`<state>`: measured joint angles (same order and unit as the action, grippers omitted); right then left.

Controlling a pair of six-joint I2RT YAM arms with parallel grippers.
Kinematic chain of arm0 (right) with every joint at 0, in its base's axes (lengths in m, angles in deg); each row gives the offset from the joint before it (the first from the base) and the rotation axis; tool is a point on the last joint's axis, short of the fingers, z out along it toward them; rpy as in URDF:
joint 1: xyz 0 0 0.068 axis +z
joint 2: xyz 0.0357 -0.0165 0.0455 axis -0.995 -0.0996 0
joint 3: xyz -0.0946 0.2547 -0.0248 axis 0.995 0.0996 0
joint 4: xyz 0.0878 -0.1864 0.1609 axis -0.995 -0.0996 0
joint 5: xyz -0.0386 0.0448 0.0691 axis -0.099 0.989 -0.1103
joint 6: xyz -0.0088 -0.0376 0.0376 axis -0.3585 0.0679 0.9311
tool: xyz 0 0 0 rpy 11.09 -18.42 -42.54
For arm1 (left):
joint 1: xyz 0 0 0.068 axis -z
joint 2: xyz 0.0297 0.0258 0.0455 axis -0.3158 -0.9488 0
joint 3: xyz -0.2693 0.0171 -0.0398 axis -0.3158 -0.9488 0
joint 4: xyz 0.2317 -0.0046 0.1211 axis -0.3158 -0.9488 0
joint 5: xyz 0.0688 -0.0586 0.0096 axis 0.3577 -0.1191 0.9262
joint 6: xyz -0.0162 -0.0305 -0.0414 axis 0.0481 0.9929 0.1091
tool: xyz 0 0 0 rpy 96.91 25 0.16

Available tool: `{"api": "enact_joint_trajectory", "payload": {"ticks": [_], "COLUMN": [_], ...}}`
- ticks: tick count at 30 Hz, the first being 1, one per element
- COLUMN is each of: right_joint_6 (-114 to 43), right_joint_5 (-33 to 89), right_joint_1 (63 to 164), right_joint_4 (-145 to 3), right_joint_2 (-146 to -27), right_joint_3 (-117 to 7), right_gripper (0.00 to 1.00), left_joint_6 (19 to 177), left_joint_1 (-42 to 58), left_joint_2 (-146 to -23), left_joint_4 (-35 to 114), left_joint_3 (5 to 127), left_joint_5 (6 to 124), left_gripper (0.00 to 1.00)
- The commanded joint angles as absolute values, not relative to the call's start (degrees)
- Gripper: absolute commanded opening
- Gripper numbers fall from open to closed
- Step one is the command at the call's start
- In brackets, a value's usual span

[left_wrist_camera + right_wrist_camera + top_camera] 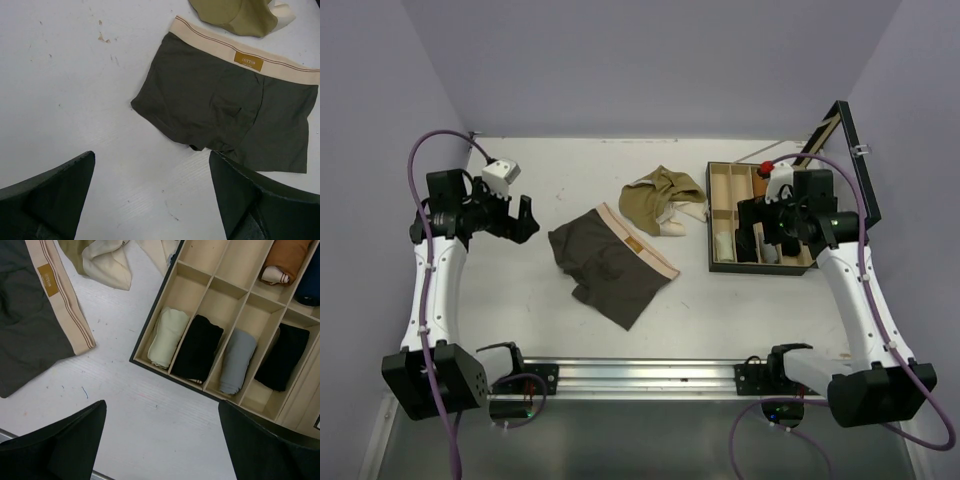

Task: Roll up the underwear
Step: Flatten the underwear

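I'm holding left end effector (pixel 151 156) and right end effector (pixel 162 403) wide, gripping nothing; dark brown underwear (pixel 612 265) is lying flat on the table (pixel 520 290), olive-tan underwear (pixel 658 197) crumpled behind it.

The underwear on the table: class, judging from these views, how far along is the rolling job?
Done: nothing on the table is rolled yet; only other rolled cloths, such as the cream roll, sit in the divided box. In hand: nothing; the left gripper and right gripper are open and empty. Left: the dark brown briefs lie flat and the olive-tan briefs lie crumpled just beyond them; both need rolling.
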<state>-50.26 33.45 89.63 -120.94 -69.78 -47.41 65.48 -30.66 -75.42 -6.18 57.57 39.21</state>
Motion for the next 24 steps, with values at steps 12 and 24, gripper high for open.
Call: {"api": "enact_joint_trajectory", "payload": {"ticks": [12,24], "right_joint_6": [-54.2,-58.1], "right_joint_5": [34.0,38.0], "right_joint_1": [96.8,111.3], "right_joint_4": [-119.3,-120.5], "right_joint_2": [-78.1,-95.6], "right_joint_3": [-53.7,-58.3], "right_gripper": [0.98,0.88], "left_joint_6": [62.5,48.5], "left_joint_1": [-31.9,-33.9], "left_joint_2": [-82.4,-103.2], "left_joint_4": [-4.9,-12.8], "left_joint_3": [63.0,73.1], "left_joint_5": [39.8,26.5], "left_gripper": [1.0,0.9]}}
